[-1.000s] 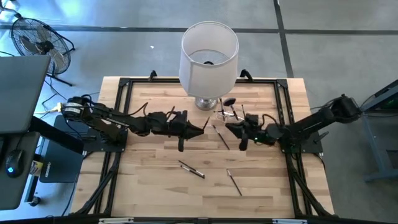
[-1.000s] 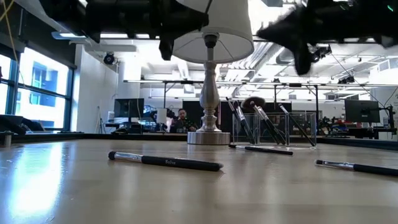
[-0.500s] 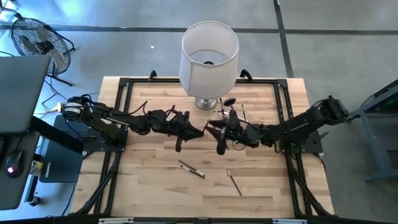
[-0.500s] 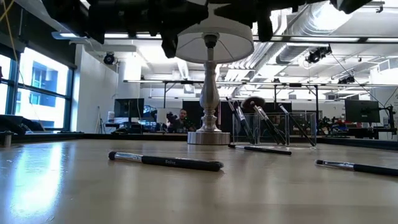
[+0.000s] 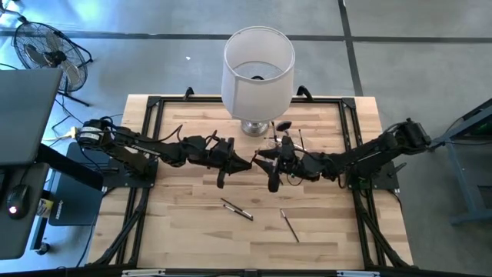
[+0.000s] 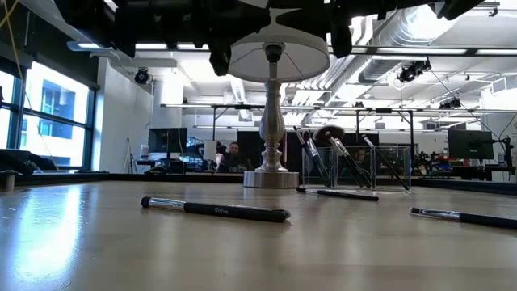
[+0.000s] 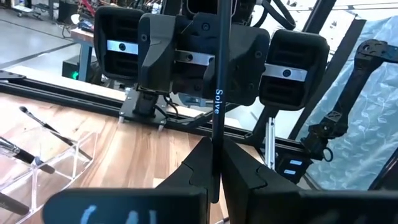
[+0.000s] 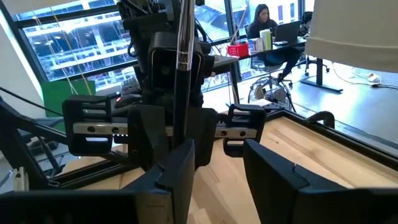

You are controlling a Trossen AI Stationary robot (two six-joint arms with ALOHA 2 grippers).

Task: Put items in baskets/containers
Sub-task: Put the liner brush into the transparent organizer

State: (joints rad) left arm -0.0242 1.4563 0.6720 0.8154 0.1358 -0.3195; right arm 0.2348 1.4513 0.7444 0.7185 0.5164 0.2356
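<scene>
My left gripper [image 5: 249, 163] hangs over the table's middle, shut on a thin dark makeup brush [image 7: 217, 93] that stands upright with its silver ferrule [image 8: 184, 50] up. My right gripper [image 8: 217, 158] faces it from the table's right, open. The brush stands just ahead of one of its fingers [image 8: 177, 171]; I cannot tell whether they touch. The clear holder [image 6: 355, 168] stands by the lamp's base with several brushes leaning in it. Loose brushes [image 5: 237, 208] [image 5: 289, 225] lie flat on the near table, and a third [image 6: 338, 194] lies before the holder. My left gripper pinches the brush's dark handle [image 7: 214, 134] between its two fingertips, near the handle's lower end, below the lettering. The fingers come level from the table's left and lie across the handle. The brush stands upright, lifted clear of the table.
A lamp with a big white shade [image 5: 259, 73] on a silver base [image 6: 271, 174] stands at the table's far middle, right beside the holder. Black frame rails [image 5: 150, 154] run along the table's sides. Bare wood lies at the near left.
My right gripper has gone up and toward the table's left, from beside the holder to right in front of my left gripper and its brush, rolling as it went. The left gripper has kept the brush upright in place.
</scene>
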